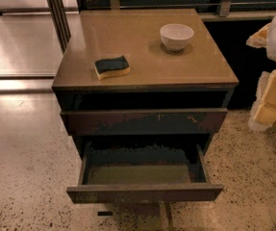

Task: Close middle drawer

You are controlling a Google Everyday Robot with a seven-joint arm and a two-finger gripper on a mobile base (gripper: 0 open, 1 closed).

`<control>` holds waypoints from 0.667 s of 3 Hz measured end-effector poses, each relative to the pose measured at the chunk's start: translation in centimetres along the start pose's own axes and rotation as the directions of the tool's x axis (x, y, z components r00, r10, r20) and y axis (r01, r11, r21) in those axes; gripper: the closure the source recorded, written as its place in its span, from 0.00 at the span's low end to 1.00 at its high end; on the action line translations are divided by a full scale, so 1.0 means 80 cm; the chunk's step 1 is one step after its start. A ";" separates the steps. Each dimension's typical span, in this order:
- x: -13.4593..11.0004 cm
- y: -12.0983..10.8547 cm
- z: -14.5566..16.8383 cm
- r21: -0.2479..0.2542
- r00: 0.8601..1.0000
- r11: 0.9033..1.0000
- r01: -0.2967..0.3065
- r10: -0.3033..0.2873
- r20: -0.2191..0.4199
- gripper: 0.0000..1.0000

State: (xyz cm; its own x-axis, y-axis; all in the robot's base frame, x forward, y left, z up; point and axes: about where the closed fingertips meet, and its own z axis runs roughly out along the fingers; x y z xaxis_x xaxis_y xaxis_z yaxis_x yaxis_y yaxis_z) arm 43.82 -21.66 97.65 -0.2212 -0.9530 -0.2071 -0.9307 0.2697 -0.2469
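Note:
The middle drawer (pixel 144 192) of the dark-brown cabinet stands pulled far out toward me. Its olive-brown inner floor (pixel 137 173) is bare, and its plain front is the lowest front in view. Above it is the front with pale scratch marks (pixel 144 121), with a dark gap under the cabinet top. The lowest front is hidden beneath the open drawer. My gripper (pixel 268 107) and arm show as pale, yellow-lit shapes at the right edge, to the right of the cabinet and higher than its top, apart from every drawer.
On the cabinet top (pixel 142 76) sit a white bowl (pixel 176 36) at the back right and a dark-topped yellow sponge (pixel 111 67) at the front left. Speckled floor (pixel 22 167) surrounds the cabinet. A metal post (pixel 58 13) stands at the back left.

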 end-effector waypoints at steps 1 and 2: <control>0.000 0.000 0.000 0.000 1.000 1.000 0.000 0.000 0.000 0.00; -0.001 0.000 0.000 0.010 1.000 1.000 0.000 0.000 0.005 0.18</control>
State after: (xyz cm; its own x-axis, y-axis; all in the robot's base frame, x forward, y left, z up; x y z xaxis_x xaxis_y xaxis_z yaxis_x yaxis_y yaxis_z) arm 43.84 -21.60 97.69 -0.2194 -0.9523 -0.2119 -0.9278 0.2709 -0.2565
